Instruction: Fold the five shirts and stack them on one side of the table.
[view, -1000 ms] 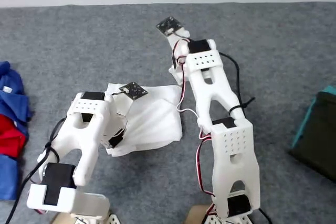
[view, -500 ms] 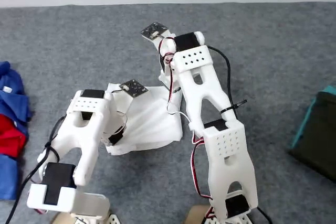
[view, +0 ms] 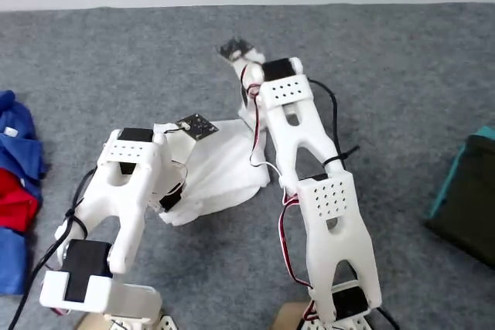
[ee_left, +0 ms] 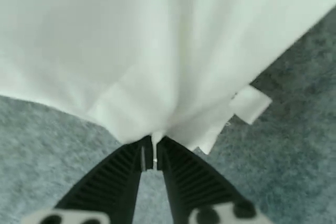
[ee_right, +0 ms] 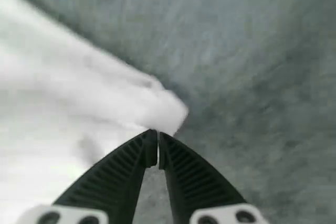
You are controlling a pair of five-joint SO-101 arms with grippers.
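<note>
- Centre frame: the white shirt point(view: 220, 168) lies rumpled on the grey table point(view: 402, 75), its fold under way.
- Left gripper point(ee_left: 149, 153) and right gripper point(ee_right: 157, 140) are each clamped on a hem (right's bite looks slight).
- Next, likely: open the left gripper to release its edge.

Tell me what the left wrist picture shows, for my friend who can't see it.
The left pincer is pinched shut on the edge of a white shirt, which fans out away from it. The grey table shows on either side under the cloth.
</note>
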